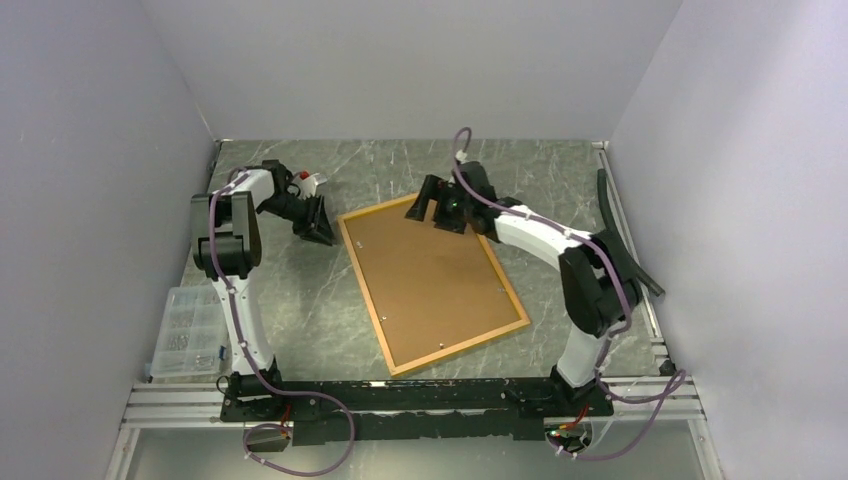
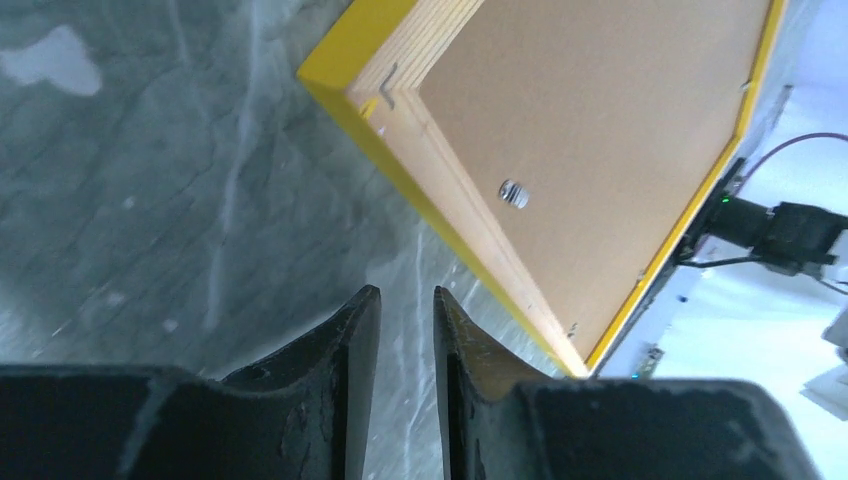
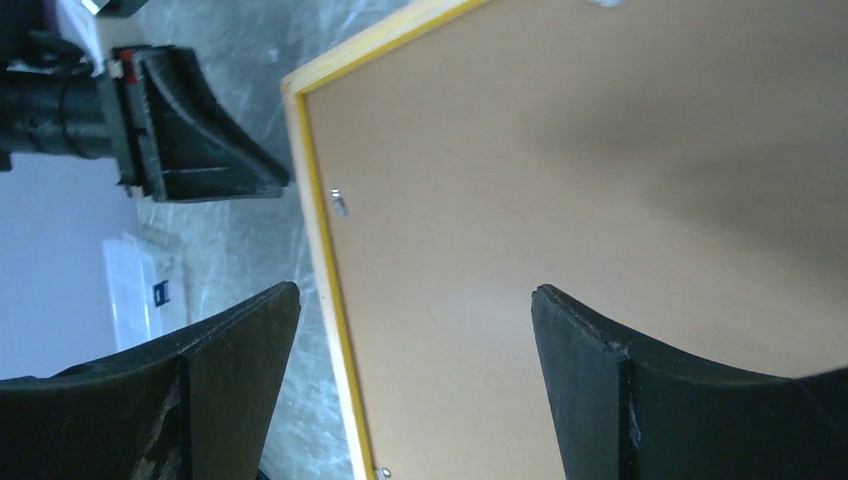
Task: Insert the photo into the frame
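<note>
Top: frame (image 1: 368, 293) lies back-up on table (image 1: 300, 300) so the back's reachable, backing board (image 1: 430, 285) in, photo not visible; left wrist: left end effector (image 2: 407, 292) nearly together beside frame corner; right wrist: right end effector (image 3: 415, 290) apart above board.

1. One yellow-edged frame (image 1: 368, 296).
2. One brown backing board (image 1: 430, 275).
3. Two robot arms: left arm (image 1: 235, 260), right arm (image 1: 560, 250).
4. Two grippers: left gripper (image 1: 322, 233), right gripper (image 1: 440, 215).
5. One clear plastic box (image 1: 185, 330) with compartments.
</note>
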Available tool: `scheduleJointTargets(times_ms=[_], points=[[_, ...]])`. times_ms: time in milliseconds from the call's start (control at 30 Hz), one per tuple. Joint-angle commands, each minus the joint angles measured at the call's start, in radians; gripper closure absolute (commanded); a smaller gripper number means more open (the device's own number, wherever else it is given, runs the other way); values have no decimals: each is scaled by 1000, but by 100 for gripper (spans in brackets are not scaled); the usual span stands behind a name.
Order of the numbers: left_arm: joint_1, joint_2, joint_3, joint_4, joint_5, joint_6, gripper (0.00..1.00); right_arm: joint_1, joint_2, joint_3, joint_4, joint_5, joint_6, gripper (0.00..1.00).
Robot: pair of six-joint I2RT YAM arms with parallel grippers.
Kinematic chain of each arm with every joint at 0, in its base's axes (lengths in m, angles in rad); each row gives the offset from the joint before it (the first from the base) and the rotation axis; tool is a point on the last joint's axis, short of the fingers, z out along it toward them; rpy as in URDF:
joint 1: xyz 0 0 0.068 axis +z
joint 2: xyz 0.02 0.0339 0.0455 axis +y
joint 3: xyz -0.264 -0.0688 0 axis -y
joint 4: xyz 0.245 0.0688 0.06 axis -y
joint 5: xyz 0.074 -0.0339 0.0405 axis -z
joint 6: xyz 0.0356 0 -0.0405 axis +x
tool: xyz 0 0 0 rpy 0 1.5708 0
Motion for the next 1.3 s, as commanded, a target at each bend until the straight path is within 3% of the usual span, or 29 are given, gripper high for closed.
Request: scheduleJointTargets(times_ms=[0, 200, 633, 1267], points=[[-16, 8, 31, 45, 123, -99, 69, 53, 111, 91, 128, -74, 17, 12], [-16, 15, 7, 70, 204, -106, 66, 104, 272, 241, 149, -150, -7, 15], [-17, 67, 2, 96, 96, -127, 77, 146, 520, 433, 177, -314, -35, 19], [-17, 71, -8, 99, 116, -125, 78, 184, 637, 533, 137, -432, -83, 23]])
